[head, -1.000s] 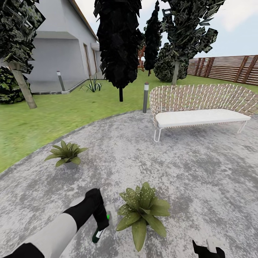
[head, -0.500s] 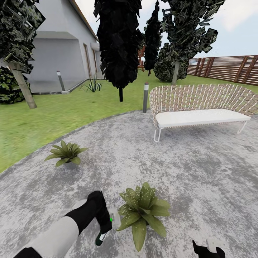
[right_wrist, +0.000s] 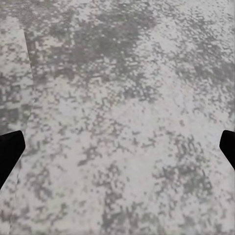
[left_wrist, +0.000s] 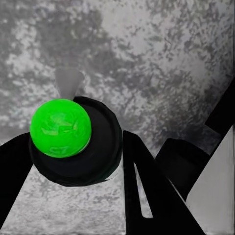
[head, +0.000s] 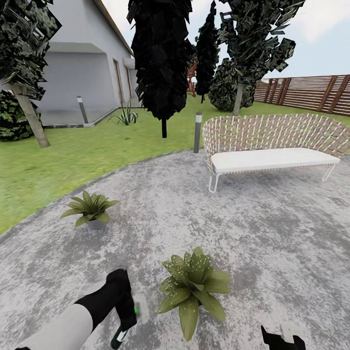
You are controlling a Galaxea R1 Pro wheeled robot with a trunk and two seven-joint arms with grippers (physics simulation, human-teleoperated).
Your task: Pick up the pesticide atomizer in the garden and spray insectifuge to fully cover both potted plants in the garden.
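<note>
My left gripper (head: 128, 317) is shut on the pesticide atomizer (head: 117, 337), a slim dark-green bottle held tilted, its whitish head (head: 141, 306) pointing at the nearer potted plant (head: 193, 288). It hangs low over the paving, a short way left of that plant. White specks of insectifuge dot that plant's leaves. The second potted plant (head: 90, 207) stands further off to the left near the lawn edge. In the left wrist view, the atomizer (left_wrist: 78, 152) shows as a dark round body with a bright green ball between black fingers (left_wrist: 143, 188). My right gripper (head: 282, 339) is open, fingertips (right_wrist: 10, 152) wide apart over bare paving.
A wicker bench (head: 272, 146) with a white cushion stands at the back right of the round grey paving (head: 272, 243). A short lamp post (head: 197, 132) marks the paving's far edge. Lawn (head: 58, 160), dark trees, a house wall and a wooden fence (head: 311, 92) lie beyond.
My left arm first moved the atomizer right, up against the nearer plant, then drew back left and down, away from it. The camera, plants and right gripper have stayed put.
</note>
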